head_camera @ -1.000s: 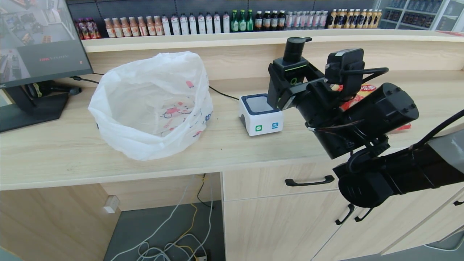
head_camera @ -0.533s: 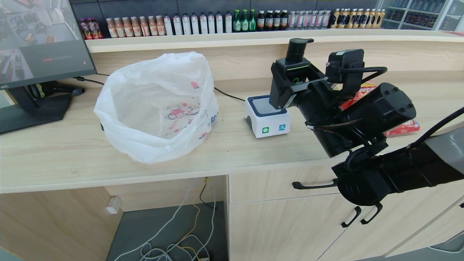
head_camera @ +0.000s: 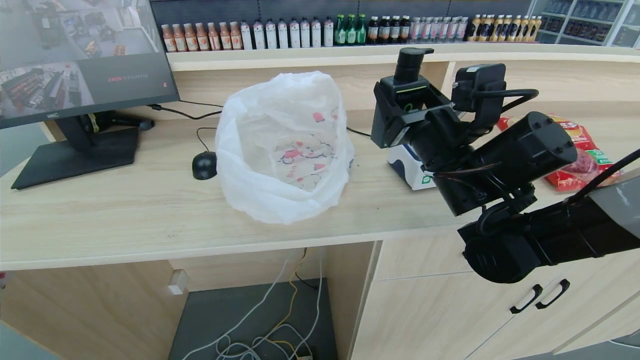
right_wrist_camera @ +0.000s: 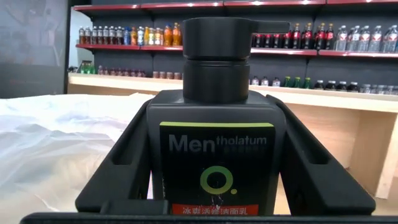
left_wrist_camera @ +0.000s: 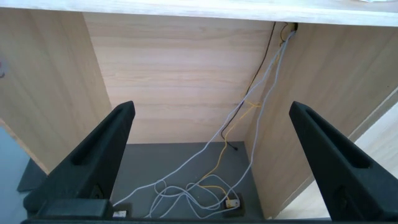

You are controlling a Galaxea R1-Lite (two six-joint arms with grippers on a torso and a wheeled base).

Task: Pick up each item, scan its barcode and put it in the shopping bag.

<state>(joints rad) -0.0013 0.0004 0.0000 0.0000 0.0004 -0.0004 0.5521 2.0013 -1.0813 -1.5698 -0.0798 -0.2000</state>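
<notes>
Gripping one black pump bottle (head_camera: 409, 62), the right gripper (head_camera: 402, 107) has its two fingers (right_wrist_camera: 124, 168) closed against the bottle's flat sides. The bottle is held upright above the counter (head_camera: 125, 210), at 3 o'clock from the shopping bag (head_camera: 240, 175) and clear of it. It has a matte, square-shouldered body, a round collar and a pump spout. Its label carries a green line and a green ring.

Items on the counter, by count:
- One shopping bag of thin, crinkled white plastic with red and blue print. It stands open with its mouth upward.
- One scanner (head_camera: 407, 172), a white box with dark blue trim. It sits at 3 o'clock from the bag and is partly hidden behind the right gripper.
- Red, glossy snack packets (head_camera: 575, 160) at 3 o'clock from the scanner. Their number cannot be told.
- One black, rounded mouse (head_camera: 204, 165) just beside the bag at 9 o'clock.
- One flat monitor (head_camera: 75, 65) on a black stand at 10 o'clock from the bag.

The counter is pale wood grain. One row of bottles (head_camera: 320, 32) lines the shelf behind it at 12 o'clock.

The left gripper (left_wrist_camera: 211, 162) is below counter level with its two black wedge-shaped fingers spread wide. It faces a wooden panel and loose white and yellow cables (left_wrist_camera: 205, 186) on a dark floor.
</notes>
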